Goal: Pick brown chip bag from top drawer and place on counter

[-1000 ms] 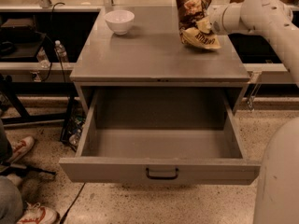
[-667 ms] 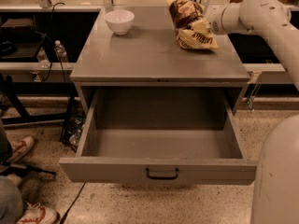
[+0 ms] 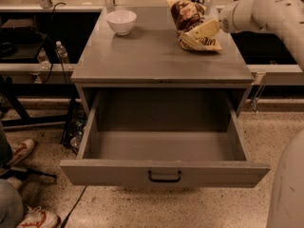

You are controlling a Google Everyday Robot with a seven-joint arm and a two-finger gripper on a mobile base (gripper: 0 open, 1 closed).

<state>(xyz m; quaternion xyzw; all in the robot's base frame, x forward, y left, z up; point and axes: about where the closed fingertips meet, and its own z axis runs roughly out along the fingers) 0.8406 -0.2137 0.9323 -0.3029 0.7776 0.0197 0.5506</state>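
Note:
The brown chip bag (image 3: 186,14) rests on the back right of the counter (image 3: 156,56), leaning to the left, with its cream-tan lower end on the surface. My gripper (image 3: 202,31) reaches in from the right and is open at the bag's middle, with one pale finger (image 3: 205,29) lying across its front. The top drawer (image 3: 164,172) is pulled fully open below the counter, and its inside holds nothing.
A white bowl (image 3: 121,21) stands at the counter's back left. A person's shoes (image 3: 19,150) are on the speckled floor at the left, by a water bottle (image 3: 61,51) on a shelf. My own white body (image 3: 287,194) fills the lower right.
The bag, upright in my gripper a second ago, has tipped to the left and come lower onto the counter. My gripper has opened fully. The drawer and bowl have not moved.

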